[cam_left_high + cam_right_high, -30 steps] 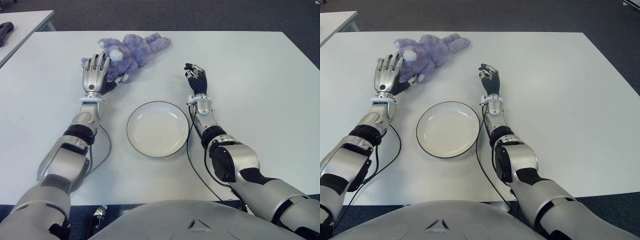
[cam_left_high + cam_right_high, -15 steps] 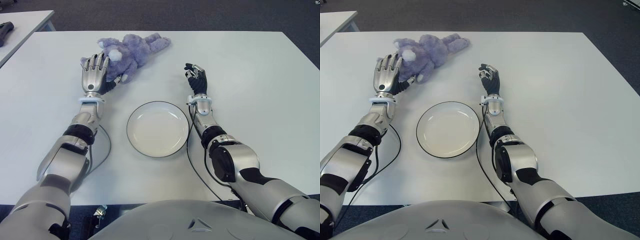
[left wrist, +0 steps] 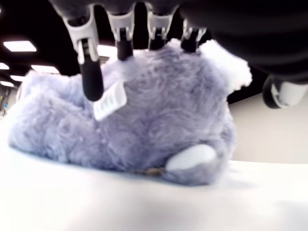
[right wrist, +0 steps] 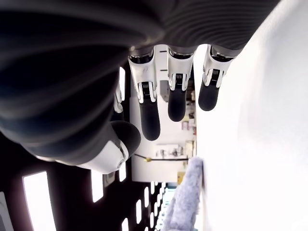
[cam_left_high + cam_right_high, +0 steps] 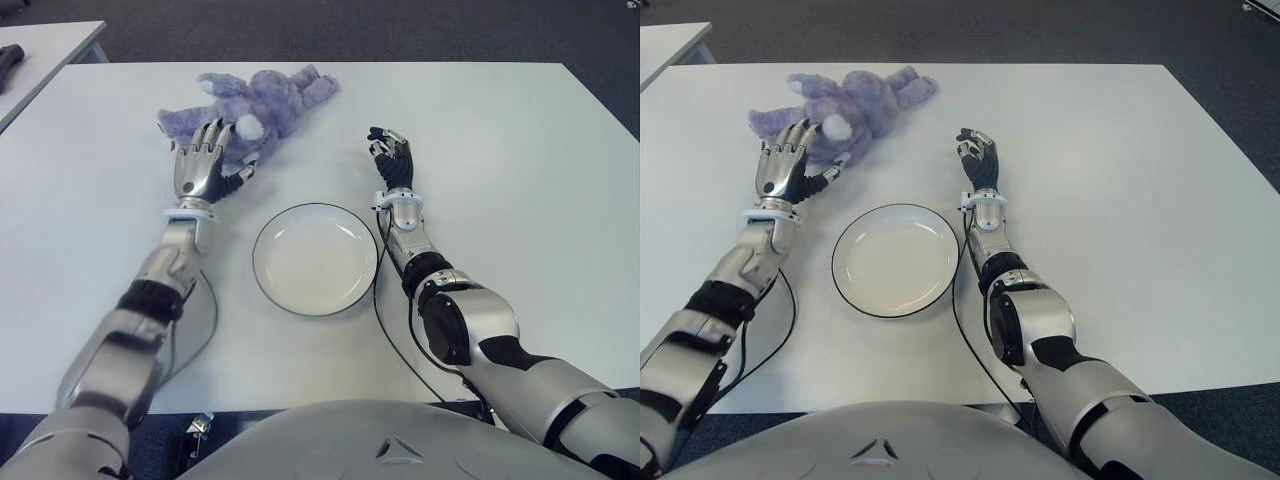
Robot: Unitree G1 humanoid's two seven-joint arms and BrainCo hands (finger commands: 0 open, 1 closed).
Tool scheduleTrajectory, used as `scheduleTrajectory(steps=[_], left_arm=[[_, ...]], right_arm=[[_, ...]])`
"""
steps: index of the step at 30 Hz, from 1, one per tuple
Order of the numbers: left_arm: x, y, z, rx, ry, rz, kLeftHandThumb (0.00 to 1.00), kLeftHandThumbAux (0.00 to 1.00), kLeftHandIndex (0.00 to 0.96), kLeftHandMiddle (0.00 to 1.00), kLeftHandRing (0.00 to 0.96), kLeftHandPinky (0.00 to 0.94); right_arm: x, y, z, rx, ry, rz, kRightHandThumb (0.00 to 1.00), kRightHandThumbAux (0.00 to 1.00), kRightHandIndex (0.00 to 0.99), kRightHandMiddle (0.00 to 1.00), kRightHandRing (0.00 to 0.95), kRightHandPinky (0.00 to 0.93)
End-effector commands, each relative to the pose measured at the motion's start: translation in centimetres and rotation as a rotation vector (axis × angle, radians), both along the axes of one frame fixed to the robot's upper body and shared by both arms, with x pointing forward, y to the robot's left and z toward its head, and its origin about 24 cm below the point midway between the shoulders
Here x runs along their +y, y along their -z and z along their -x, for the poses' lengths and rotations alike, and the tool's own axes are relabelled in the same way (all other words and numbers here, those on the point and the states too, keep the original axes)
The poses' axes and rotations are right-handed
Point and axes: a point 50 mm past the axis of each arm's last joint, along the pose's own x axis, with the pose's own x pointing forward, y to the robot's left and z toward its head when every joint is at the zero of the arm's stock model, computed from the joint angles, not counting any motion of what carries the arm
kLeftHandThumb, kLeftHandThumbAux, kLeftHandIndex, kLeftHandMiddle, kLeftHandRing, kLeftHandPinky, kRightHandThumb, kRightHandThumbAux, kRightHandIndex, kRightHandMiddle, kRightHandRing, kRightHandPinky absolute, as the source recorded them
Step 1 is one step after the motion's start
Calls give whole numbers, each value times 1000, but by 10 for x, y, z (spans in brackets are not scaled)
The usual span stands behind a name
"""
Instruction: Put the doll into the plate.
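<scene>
I see the purple plush doll (image 5: 255, 100) lying on its side at the far part of the white counter (image 5: 500, 150), just beyond my left hand (image 5: 204, 170). That hand hovers palm down, fingers spread and extended toward the doll's fuzzy body, fingertips at its near edge, nothing gripped. From the left wrist view the fingers (image 3: 89, 62) hang over the fur beside a small white tag (image 3: 109, 100). The round white plate (image 5: 315, 258), dark-rimmed and glossy, sits between both forearms. My right hand (image 5: 390, 155) stands beside the plate's right, fingers loosely curled, holding nothing.
</scene>
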Motion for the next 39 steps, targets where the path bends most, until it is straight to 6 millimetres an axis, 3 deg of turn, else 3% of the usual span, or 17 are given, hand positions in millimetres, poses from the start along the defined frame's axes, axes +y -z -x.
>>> scheduleTrajectory(steps=[1,8,11,15,17,23,26,28,39], left_arm=[[-7,4,41,243,90,35,293,233,0,0,133,153],[-20,-8,76,381,180,56,268,239,0,0,180,166],[-24,-17,91,415,211,56,258,257,0,0,252,258],[-25,-24,104,441,228,50,248,263,0,0,291,277],[-25,-26,111,451,236,50,219,250,0,0,382,336],[-29,-47,141,475,278,115,213,222,0,0,446,320],[-29,-50,147,498,290,126,211,210,0,0,462,321],[-29,-52,149,502,294,122,205,208,0,0,465,413],[-26,-58,153,485,294,103,173,220,0,0,435,320]], right_arm=[[13,97,69,420,-9,-24,717,725,423,250,129,112],[13,97,69,417,0,-47,716,725,422,244,126,106],[14,97,69,418,2,-50,715,725,422,243,124,100],[13,97,69,419,3,-47,715,725,422,242,122,94],[13,97,69,419,2,-44,715,725,422,242,121,91],[14,97,69,418,-3,-42,715,725,422,241,121,101],[14,97,69,418,-4,-45,715,725,422,241,123,109],[14,97,69,420,-4,-46,715,725,422,241,124,113],[14,97,68,423,-3,-50,715,725,421,237,120,105]])
